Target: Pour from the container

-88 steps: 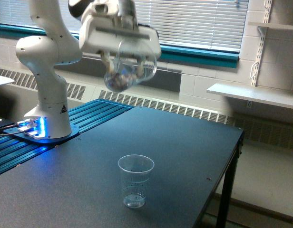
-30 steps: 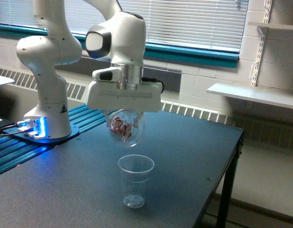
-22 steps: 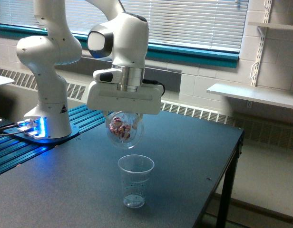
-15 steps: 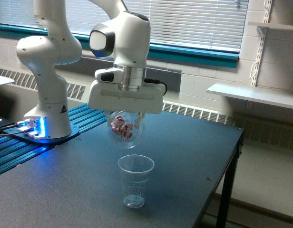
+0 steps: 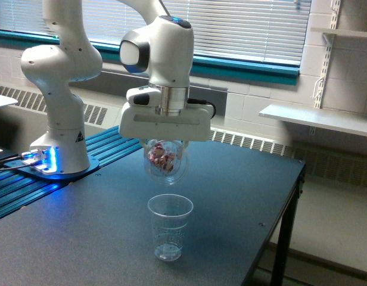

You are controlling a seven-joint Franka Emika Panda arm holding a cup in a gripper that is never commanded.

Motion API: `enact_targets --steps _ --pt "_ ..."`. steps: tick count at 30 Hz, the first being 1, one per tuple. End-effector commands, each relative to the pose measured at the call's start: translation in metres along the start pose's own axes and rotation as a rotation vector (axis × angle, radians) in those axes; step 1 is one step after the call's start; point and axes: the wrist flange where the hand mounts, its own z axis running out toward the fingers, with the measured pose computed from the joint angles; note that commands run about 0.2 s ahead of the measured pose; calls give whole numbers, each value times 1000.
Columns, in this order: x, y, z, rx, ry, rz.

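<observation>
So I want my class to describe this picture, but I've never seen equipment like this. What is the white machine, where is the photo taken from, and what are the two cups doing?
The white machine is a robot arm bolted to a base that glows blue. The photo comes from a camera standing off the arm, looking across a dark table. At the arm's end, its gripper holds a clear, rounded plastic cup with small reddish-brown and white pieces inside. That cup hangs in the air, above a clear tapered cup with printed measuring marks, which stands upright on the table. No pieces can be seen falling between them.
</observation>
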Motion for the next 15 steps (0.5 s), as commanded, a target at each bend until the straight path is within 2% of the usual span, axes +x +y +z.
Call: enact_targets --steps 1,7,15 --pt "-4 -2 -3 -12 -43 -17" --pt "-4 -3 -6 -23 -94 -4" --pt "0 -1 -7 -34 -137 18"
